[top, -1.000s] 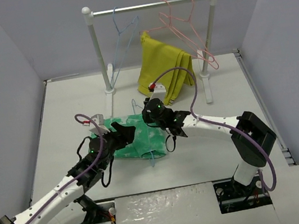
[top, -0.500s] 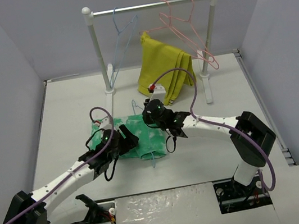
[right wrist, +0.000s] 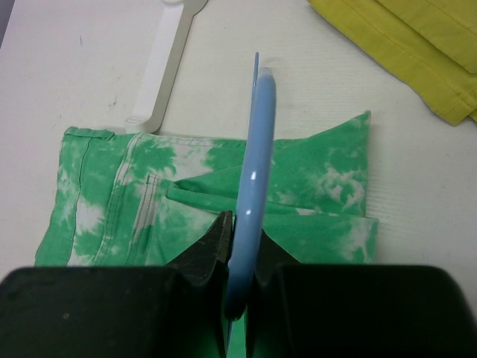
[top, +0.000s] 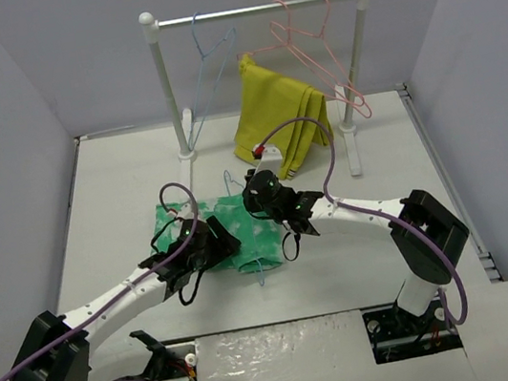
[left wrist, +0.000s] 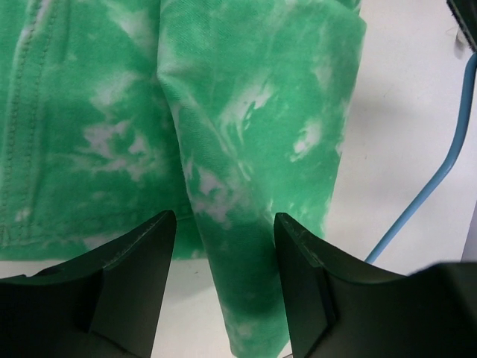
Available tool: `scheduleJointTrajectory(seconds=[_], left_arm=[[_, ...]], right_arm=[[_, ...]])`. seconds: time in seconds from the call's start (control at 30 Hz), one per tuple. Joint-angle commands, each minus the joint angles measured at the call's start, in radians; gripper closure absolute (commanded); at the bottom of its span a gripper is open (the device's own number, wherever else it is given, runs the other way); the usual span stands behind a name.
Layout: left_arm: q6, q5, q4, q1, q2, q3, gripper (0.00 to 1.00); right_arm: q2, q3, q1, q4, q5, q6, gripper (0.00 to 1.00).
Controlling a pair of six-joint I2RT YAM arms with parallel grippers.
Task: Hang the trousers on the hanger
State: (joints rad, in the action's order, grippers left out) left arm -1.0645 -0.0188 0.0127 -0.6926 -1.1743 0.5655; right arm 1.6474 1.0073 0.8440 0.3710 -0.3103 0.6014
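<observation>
Yellow garment (top: 278,125) and pink hangers (top: 312,46) hang from the rack (top: 161,79).

I see the trousers (top: 254,237) lying flat on the table (top: 377,171), near the middle. Behind them, at the far end, stands the rack (top: 254,9). On its rail a spare hanger (top: 205,63) hangs at the left and a pair of hangers (top: 313,41) at the right. A folded garment (top: 281,114) hangs below the rail, right of the middle. The hanger (right wrist: 252,149) stands on edge over the right part of the trousers, pinched in my right gripper (top: 260,194). My left gripper (left wrist: 223,220) is over their near left part, a fold lying between its fingers.
</observation>
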Motion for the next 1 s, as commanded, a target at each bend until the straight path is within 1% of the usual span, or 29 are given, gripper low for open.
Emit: scheduleJointTrajectory(seconds=[0.0,0.03,0.1,0.2,0.3,0.37,0.43,0.6,0.67,0.7,0.73,0.77,0.8,0.83,0.97], left_arm=[[-0.003,-0.023,0.032,0.002,0.044,0.033,0.51],[-0.003,-0.021,0.027,0.002,0.041,0.032,0.51],[0.006,-0.003,-0.052,0.004,0.021,0.025,0.58],[0.006,0.041,-0.117,0.002,-0.004,0.024,0.63],[0.006,0.074,-0.157,0.002,-0.020,0.026,0.63],[0.003,0.073,-0.147,0.001,-0.021,0.028,0.58],[0.000,0.068,-0.139,0.002,-0.015,0.024,0.57],[-0.020,0.063,-0.090,0.002,-0.016,0.023,0.57],[-0.025,0.061,-0.074,0.003,-0.012,0.019,0.59],[-0.028,0.058,-0.069,0.002,-0.010,0.017,0.61],[-0.028,0.054,-0.062,0.002,-0.004,0.014,0.67],[-0.022,0.048,-0.051,0.003,0.003,0.015,0.77],[-0.012,0.039,-0.040,0.003,0.012,0.018,0.89],[-0.002,0.032,-0.028,0.004,0.023,0.025,1.00],[0.113,-0.002,0.068,0.009,0.074,0.120,1.00]], right_arm=[[-0.024,0.002,-0.008,0.031,-0.042,-0.023,1.00],[-0.024,0.002,-0.008,0.031,-0.042,-0.023,1.00],[-0.020,0.002,-0.008,0.034,-0.041,-0.023,1.00],[-0.020,0.000,-0.008,0.036,-0.043,-0.023,1.00],[-0.021,-0.005,-0.011,0.040,-0.045,-0.025,1.00],[-0.021,-0.006,-0.015,0.040,-0.044,-0.022,1.00],[-0.023,-0.007,-0.016,0.040,-0.044,-0.022,1.00],[-0.026,-0.012,-0.019,0.043,-0.044,-0.025,1.00],[-0.025,-0.014,-0.022,0.044,-0.044,-0.024,1.00],[-0.028,-0.015,-0.023,0.046,-0.043,-0.023,1.00],[-0.031,-0.018,-0.026,0.046,-0.044,-0.025,1.00],[-0.035,-0.022,-0.027,0.046,-0.047,-0.027,1.00],[-0.039,-0.025,-0.027,0.046,-0.051,-0.029,1.00],[-0.044,-0.030,-0.029,0.046,-0.055,-0.031,1.00],[-0.081,-0.067,-0.046,0.049,-0.068,-0.032,1.00]])
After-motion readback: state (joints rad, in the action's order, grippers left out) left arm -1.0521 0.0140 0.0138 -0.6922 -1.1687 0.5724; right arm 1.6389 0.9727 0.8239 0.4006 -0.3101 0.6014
